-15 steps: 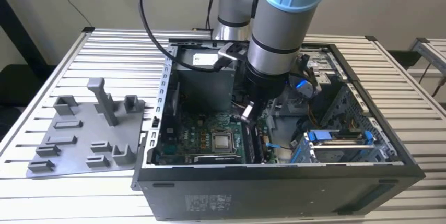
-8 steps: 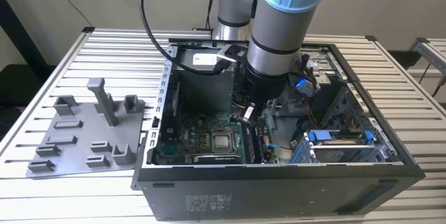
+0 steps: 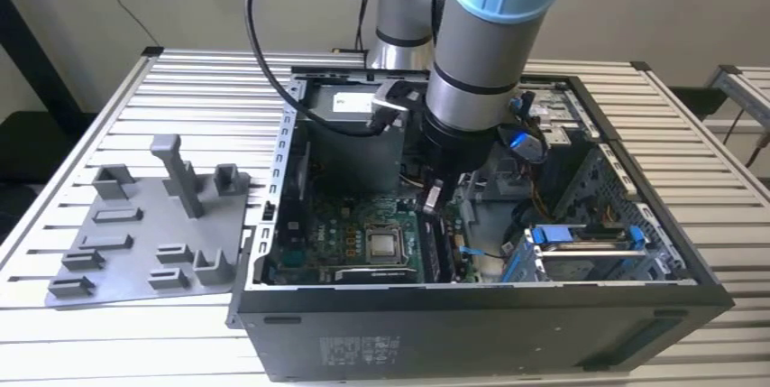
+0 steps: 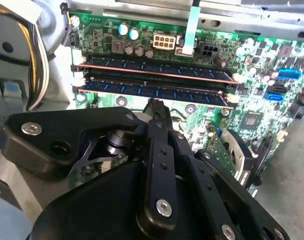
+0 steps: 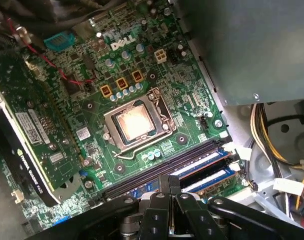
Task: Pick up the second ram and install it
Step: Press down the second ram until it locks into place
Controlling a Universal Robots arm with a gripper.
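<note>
Two long dark memory sticks sit side by side in the slots of the green motherboard (image 4: pixel 251 107). In the second wrist view my gripper (image 4: pixel 154 106) hangs with its tips right at the nearer stick, the second ram (image 4: pixel 181 95); the other stick (image 4: pixel 156 70) lies just beyond it. The black fingers (image 4: pixel 159 150) are pressed together with nothing between them. Whether the tips touch the ram or hover just over it cannot be told. The first wrist view shows the gripper (image 5: pixel 169 184) over the same sticks (image 5: pixel 199 165). In the exterior view the gripper (image 3: pixel 431 196) reaches down inside the open computer case (image 3: pixel 481 315).
The processor socket (image 5: pixel 134 122) lies beside the slots, with a graphics card (image 5: pixel 32 145) past it. Yellow cable bundles (image 5: pixel 279 135) hang near the case wall. A blue drive bracket (image 3: pixel 578 238) fills the exterior view's right. A grey holder tray (image 3: pixel 144 243) lies outside the case on the slatted table.
</note>
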